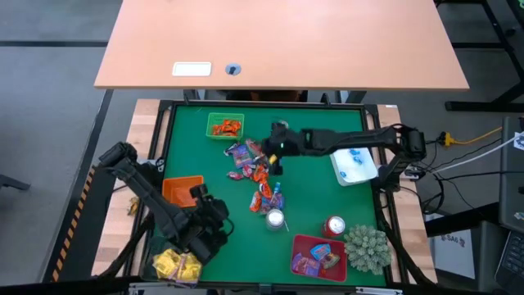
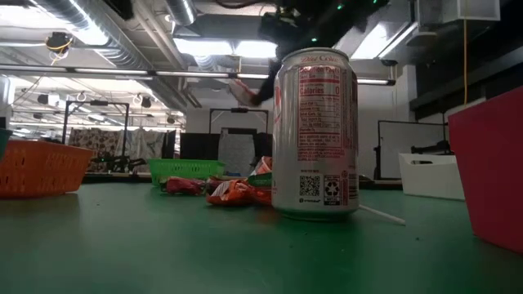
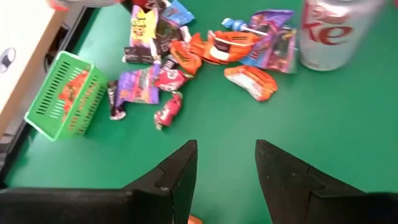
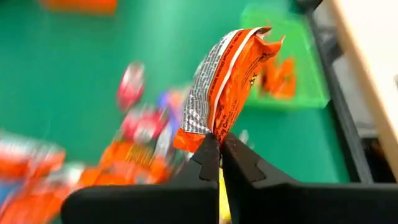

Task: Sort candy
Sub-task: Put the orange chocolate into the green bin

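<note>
Above the middle of the green tabletop [image 1: 311,205], an orange candy packet [image 4: 229,79] is pinched by one end between the pressed-together fingers of the right gripper [image 4: 219,144], clear of the surface and near the green basket [image 1: 224,126] at the far edge, which already holds orange sweets. Below it the candy pile [image 1: 255,174] lies mid-tabletop beside a drink can [image 1: 275,219]. Near the front left corner, the left gripper [image 3: 226,163] hangs with its fingers spread, holding nothing.
</note>
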`<state>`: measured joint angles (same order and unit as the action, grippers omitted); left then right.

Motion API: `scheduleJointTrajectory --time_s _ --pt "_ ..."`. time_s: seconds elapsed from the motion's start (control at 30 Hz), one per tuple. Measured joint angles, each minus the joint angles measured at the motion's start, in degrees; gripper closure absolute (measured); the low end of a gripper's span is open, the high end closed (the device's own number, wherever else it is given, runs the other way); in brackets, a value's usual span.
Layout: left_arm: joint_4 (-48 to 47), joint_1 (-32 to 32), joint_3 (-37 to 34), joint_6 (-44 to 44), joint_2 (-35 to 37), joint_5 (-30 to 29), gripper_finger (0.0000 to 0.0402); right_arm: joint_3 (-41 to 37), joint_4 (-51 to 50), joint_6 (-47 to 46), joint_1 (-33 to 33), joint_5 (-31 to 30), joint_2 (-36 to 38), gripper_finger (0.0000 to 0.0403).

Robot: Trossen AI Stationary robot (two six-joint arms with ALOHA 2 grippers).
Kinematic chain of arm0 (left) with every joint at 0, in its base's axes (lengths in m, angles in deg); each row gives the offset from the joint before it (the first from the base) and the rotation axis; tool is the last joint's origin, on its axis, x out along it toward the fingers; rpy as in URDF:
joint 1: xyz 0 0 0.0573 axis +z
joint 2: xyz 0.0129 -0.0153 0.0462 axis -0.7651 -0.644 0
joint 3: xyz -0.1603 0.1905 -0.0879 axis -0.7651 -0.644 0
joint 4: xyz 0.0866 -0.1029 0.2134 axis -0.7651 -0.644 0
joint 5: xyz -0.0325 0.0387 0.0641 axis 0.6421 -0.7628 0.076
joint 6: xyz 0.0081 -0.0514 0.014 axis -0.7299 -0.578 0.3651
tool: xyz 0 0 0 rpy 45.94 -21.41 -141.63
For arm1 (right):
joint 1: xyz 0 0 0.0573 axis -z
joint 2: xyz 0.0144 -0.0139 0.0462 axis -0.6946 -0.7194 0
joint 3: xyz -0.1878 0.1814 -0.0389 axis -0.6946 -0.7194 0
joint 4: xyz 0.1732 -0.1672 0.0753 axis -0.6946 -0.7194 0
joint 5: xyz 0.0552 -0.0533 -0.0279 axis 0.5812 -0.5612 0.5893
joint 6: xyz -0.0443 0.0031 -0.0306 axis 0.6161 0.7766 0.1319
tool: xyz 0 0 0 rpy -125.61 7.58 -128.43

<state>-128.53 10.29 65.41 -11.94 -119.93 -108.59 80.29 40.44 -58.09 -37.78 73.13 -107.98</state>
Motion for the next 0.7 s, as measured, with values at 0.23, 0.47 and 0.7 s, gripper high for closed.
scheduleJointTrajectory --time_s 0.23,0.47,0.7 --pt "-0.1 4.4 0.0 2.8 0.0 0.0 0.025 -0.1 15.9 -0.2 7.4 9.1 -3.0 0.0402" --pt "-0.2 7.8 0.0 2.8 0.0 0.0 0.025 -0.1 30.6 -0.2 11.3 10.1 -10.3 0.0402" --pt "0.2 9.2 0.0 2.8 0.0 0.5 0.025 0.1 43.4 -0.5 12.2 10.1 -16.9 0.0402"
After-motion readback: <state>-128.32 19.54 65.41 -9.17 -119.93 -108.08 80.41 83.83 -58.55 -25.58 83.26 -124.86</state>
